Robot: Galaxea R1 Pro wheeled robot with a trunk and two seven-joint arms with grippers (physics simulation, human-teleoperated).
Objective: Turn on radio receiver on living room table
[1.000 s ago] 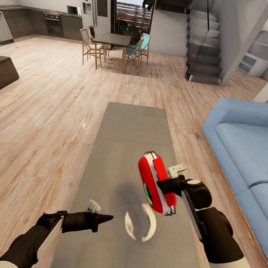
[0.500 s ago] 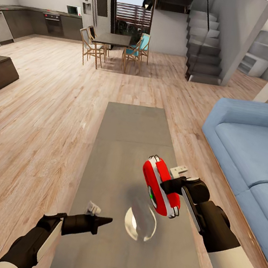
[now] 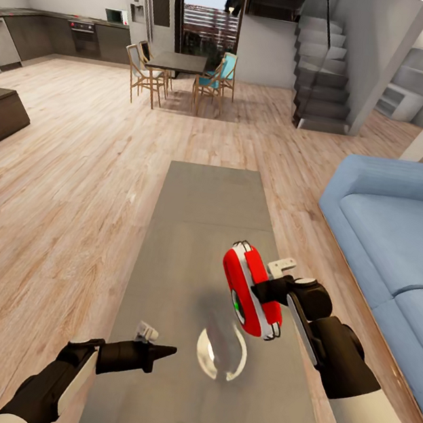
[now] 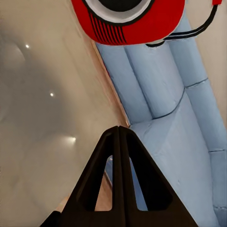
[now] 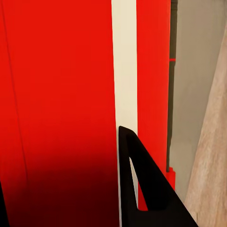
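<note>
The red radio receiver [image 3: 249, 285] with white trim hangs tilted on edge above the grey coffee table [image 3: 199, 202], its green dial facing left. My right gripper [image 3: 268, 291] is shut on its right side. In the right wrist view the red body [image 5: 61, 94] lies close against one dark finger [image 5: 142, 189]. My left gripper [image 3: 171, 351] is shut and empty, low over the table's near left part and pointing right. The left wrist view looks past that gripper's closed tips [image 4: 119, 130] to the radio's face [image 4: 142, 23].
A pale broken ring of reflected light shows on the table under the radio. The blue sofa [image 3: 400, 236] runs along the table's right side. Wood floor lies to the left. A dining table with chairs [image 3: 177, 68] and stairs [image 3: 322, 85] stand far behind.
The radio in my right gripper drifted slightly to the right. My left gripper sank a little. The reflection on the table still shows as a broken ring.
</note>
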